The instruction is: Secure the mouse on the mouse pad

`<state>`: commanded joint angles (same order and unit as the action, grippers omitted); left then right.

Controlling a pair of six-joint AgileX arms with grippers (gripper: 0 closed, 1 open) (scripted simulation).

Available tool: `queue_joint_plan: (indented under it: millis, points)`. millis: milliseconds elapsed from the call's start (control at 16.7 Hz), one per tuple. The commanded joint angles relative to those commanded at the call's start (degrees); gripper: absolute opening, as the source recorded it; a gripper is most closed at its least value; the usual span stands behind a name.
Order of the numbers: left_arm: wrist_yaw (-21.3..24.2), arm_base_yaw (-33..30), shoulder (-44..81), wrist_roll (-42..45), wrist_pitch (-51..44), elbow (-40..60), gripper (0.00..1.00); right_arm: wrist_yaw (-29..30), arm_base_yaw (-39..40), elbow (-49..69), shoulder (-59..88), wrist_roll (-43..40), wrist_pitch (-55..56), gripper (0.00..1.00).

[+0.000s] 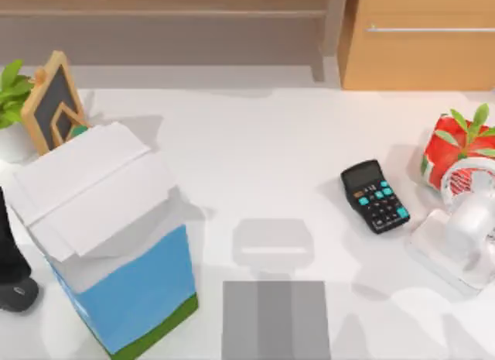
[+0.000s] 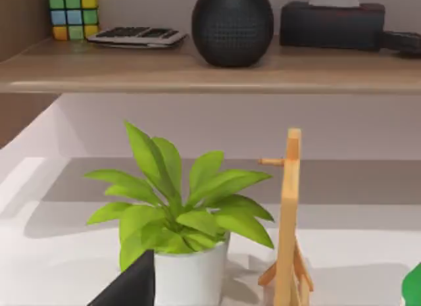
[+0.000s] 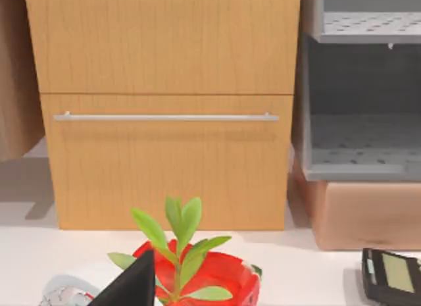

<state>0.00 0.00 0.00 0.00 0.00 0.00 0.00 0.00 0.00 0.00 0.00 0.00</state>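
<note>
One mouse (image 1: 18, 294) sits at the desk's (image 1: 271, 143) left edge, and one mouse pad (image 1: 276, 320) lies at the front edge, near the middle. One calculator (image 1: 375, 196) rests toward the right side. One blue-and-white box (image 1: 108, 236) stands on the left half. Two potted plants are counted: one in a white pot (image 1: 11, 112) at the back left corner, one in a red pot (image 1: 456, 147) at the right edge. One small wooden chalkboard (image 1: 54, 101) stands beside the white-potted plant. One white fan (image 1: 464, 221) sits at the right edge. On the shelf behind: one puzzle cube (image 2: 72, 13), one keyboard (image 2: 135, 35), one round black speaker (image 2: 232, 24), one dark tissue box (image 2: 332, 24).
</note>
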Motion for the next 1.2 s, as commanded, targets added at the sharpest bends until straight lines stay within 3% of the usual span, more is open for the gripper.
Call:
queue_joint_plan:
  millis: [300, 540, 840, 1200]
  points:
    - [-2.04, 2.69, 3.50, 3.60, 0.40, 2.50, 1.00, 0.00, 0.00, 0.00, 0.00, 0.00, 0.00, 1.00]
    - [-5.96, 7.16, 15.28, 16.76, -0.88, 13.52, 1.00, 0.00, 0.00, 0.00, 0.00, 0.00, 0.00, 1.00]
    - [-8.37, 9.27, 36.71, 45.32, -12.86, 32.93, 1.00, 0.00, 0.00, 0.00, 0.00, 0.00, 0.00, 1.00]
    - [-6.09, 7.25, 63.89, 84.86, -37.65, 51.31, 1.00, 0.00, 0.00, 0.00, 0.00, 0.00, 0.00, 1.00]
